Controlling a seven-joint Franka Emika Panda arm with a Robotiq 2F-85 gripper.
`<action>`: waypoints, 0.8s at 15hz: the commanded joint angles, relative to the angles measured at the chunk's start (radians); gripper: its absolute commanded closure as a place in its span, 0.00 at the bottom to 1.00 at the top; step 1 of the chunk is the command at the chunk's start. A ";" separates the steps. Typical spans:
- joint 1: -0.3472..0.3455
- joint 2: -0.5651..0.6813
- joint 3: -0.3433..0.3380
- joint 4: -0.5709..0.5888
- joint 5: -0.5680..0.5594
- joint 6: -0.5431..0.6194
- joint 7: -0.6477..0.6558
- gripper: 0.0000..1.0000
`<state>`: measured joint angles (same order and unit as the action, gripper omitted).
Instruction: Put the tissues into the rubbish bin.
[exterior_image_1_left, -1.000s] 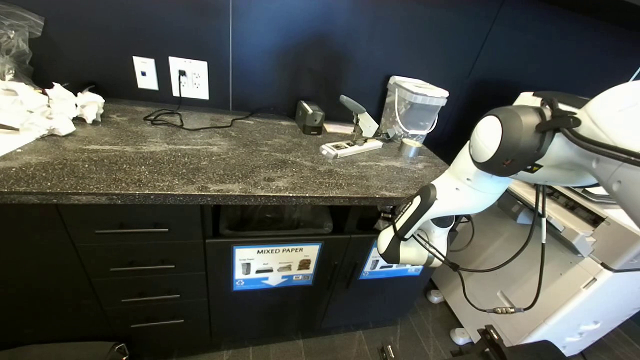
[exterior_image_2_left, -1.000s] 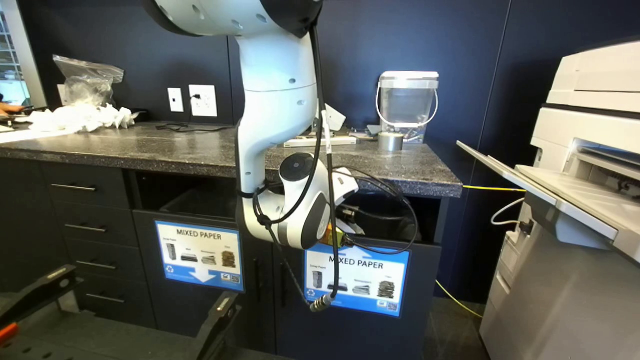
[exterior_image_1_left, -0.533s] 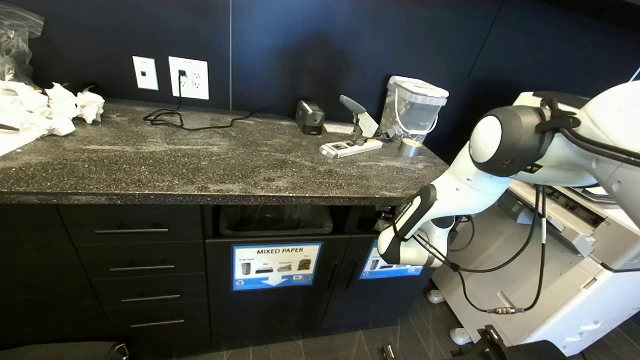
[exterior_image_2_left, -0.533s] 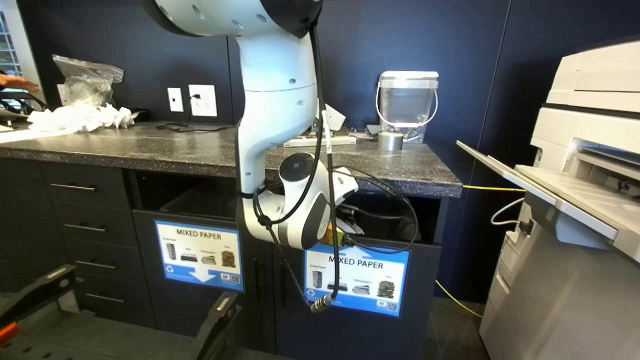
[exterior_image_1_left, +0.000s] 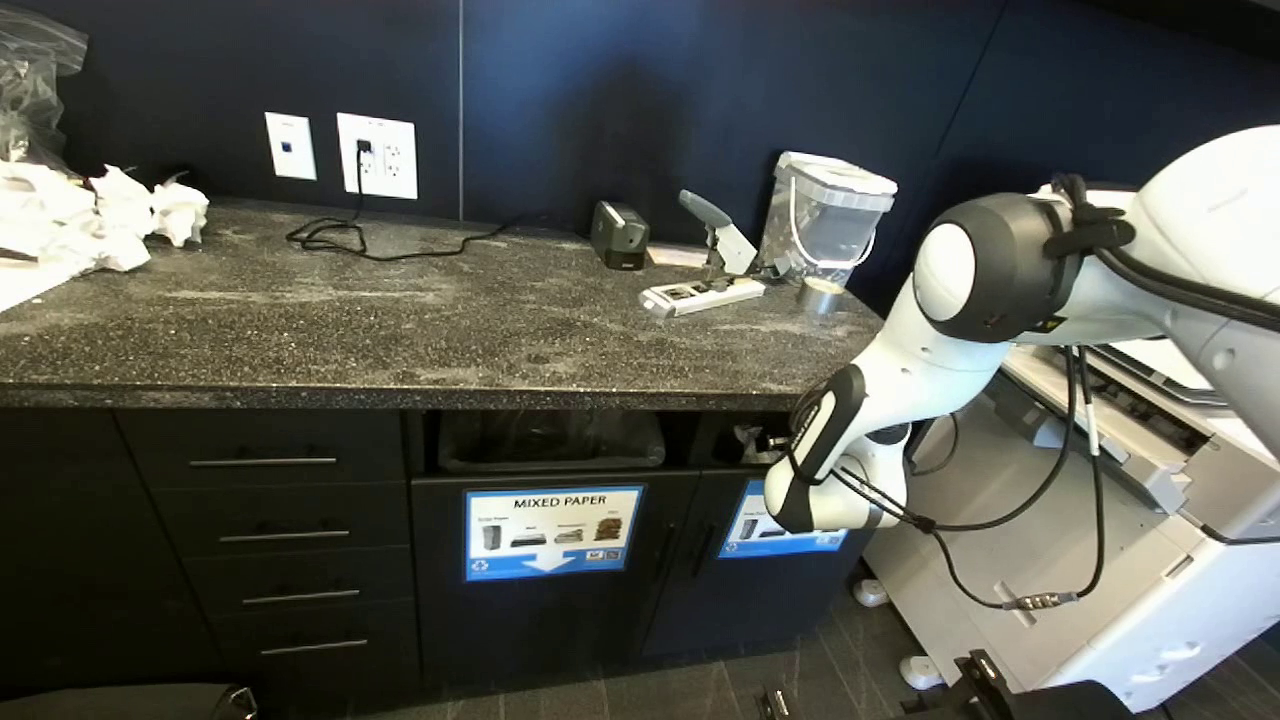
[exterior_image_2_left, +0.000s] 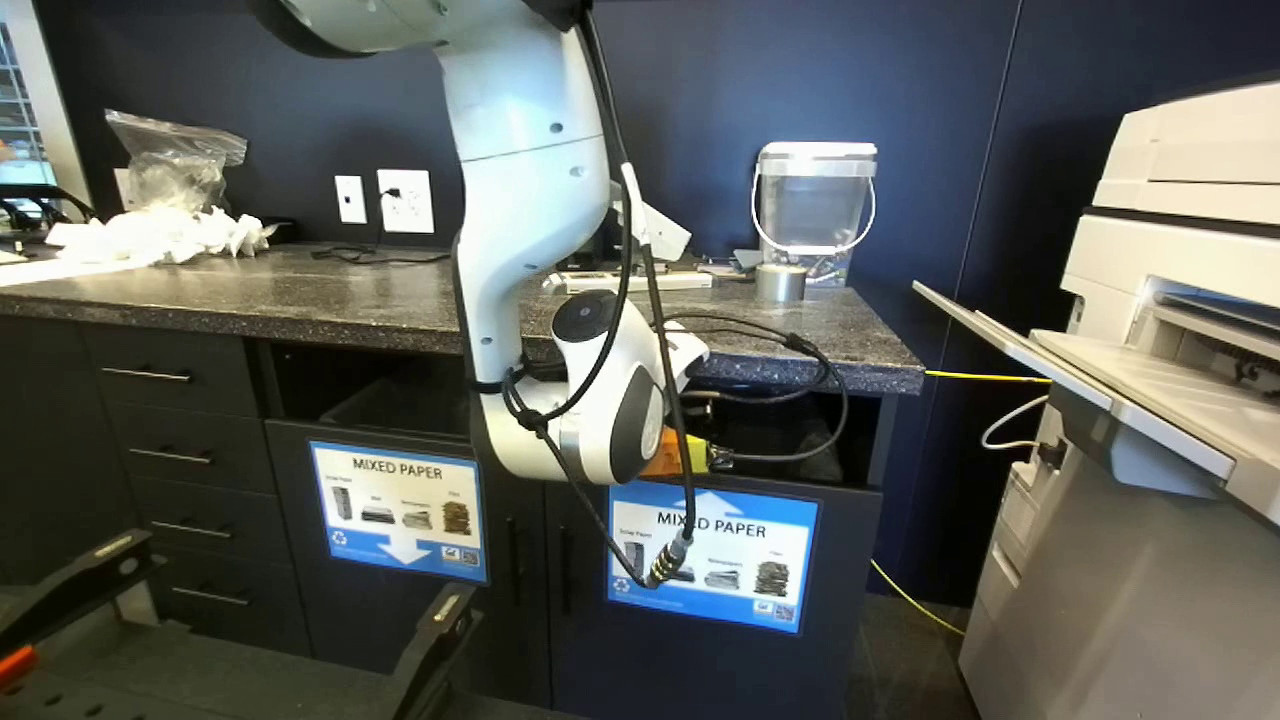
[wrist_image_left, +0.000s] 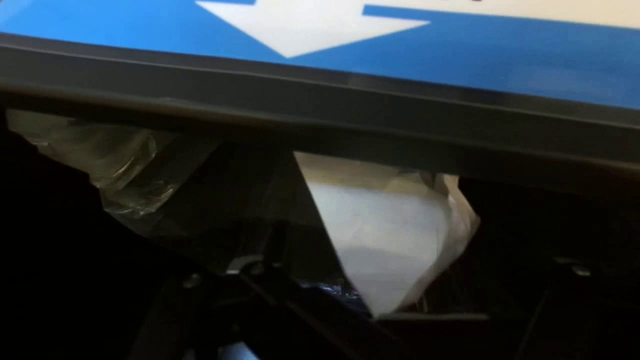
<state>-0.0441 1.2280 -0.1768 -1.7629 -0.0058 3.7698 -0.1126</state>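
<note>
The arm (exterior_image_1_left: 925, 365) is white, smooth and rounded. The elbow (exterior_image_1_left: 1005, 265) is a dark grey drum with a round white cap (exterior_image_1_left: 944, 272), and a black strap (exterior_image_1_left: 1092, 232) lies just beside it. A small black-and-yellow label (exterior_image_1_left: 1048, 324) sits at the elbow's lower edge. Below the elbow are black cables (exterior_image_1_left: 1074, 400), one with a pale sleeve (exterior_image_2_left: 634, 200) and a metal plug (exterior_image_2_left: 668, 562), and a black band (exterior_image_1_left: 848, 398) with a long white patch (exterior_image_1_left: 815, 435). Also below the elbow are round screw holes (exterior_image_2_left: 577, 172), a thin seam (exterior_image_2_left: 530, 148), a dark disc (exterior_image_2_left: 584, 316), a dark oval panel (exterior_image_2_left: 638, 425) and an orange-and-yellow block (exterior_image_2_left: 675, 455).
</note>
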 joint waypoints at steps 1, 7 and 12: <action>0.105 -0.130 -0.064 -0.086 0.028 -0.029 -0.080 0.00; 0.097 -0.282 -0.029 -0.228 -0.074 -0.174 -0.090 0.00; 0.077 -0.461 -0.009 -0.361 -0.141 -0.358 -0.091 0.00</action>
<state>0.0459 0.9503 -0.2099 -2.0352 -0.1015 3.5148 -0.1791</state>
